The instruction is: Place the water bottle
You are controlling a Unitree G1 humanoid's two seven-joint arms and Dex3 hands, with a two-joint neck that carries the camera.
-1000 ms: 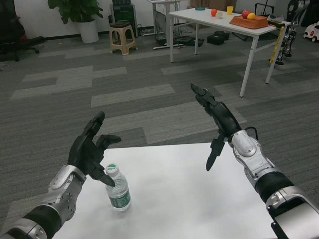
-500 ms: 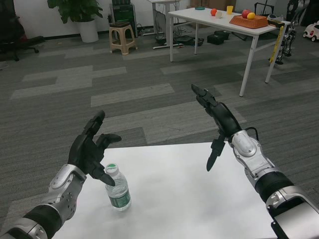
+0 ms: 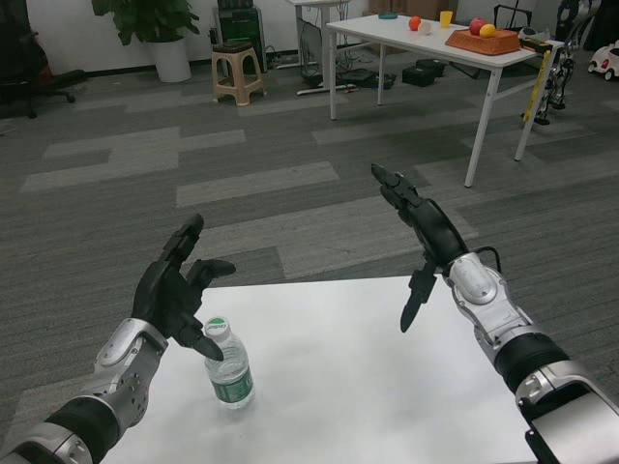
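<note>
The water bottle stands upright on the white tabletop, near its left front part, w/ a green-and-white cap and a green label band round the lower body. The left robot hand sits just above and behind it, fingers spread, holding nothing; one fingertip hangs right by the cap, but whether it touches can't be told from this angle. The right robot hand is raised over the far right side of the tabletop, well apart from the bottle, fingers stretched out and apart, also empty.

Step in hand, as I judge it: the bottle already rests on the tabletop and neither hand grips it, so this reads as either just set down or not yet picked up. Can't tell which from this alone. If it's to be gripped, the next move calls for the left hand to drop lower and wrap round the body below the cap, approx. at the label; it looks light and narrow, so a sideways knock could tip it. If it's placed, the hand only needs to lift clear w/o brushing the cap.

Writing: the label has white marks on the green, too small to read; no brand legible. In the room beyond: a second white table w/ fruit and a tray, a stool, a potted plant. No readable text there either.
</note>
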